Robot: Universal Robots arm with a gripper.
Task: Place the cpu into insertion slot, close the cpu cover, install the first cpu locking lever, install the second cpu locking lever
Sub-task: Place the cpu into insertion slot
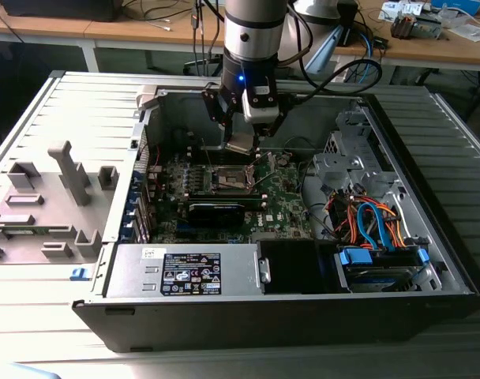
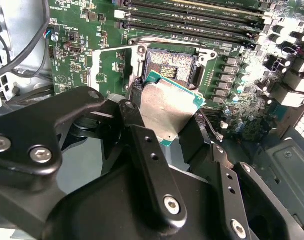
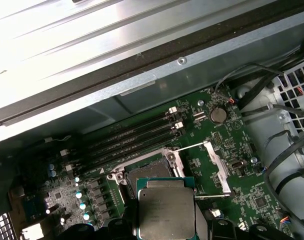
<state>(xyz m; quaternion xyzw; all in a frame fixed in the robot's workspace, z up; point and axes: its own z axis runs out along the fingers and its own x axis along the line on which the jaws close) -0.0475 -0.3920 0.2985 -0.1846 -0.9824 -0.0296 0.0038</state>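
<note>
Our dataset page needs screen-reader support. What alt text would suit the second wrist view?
The claw grips the cpu, silver top showing and tilted, close to the uncovered insertion slot on the green motherboard. Rows of long memory slots lie beyond the socket.

Ribbed grey work surface with wooden desks behind

A pale grey ribbed surface (image 1: 35,332) spreads from left to right, with grey plastic fixtures (image 1: 66,170) standing on its left part. On the far side, wooden desks (image 1: 145,31) on white legs (image 1: 90,57) carry cables (image 1: 197,39) and small clutter. Bright light glares off the ribbing.
</note>
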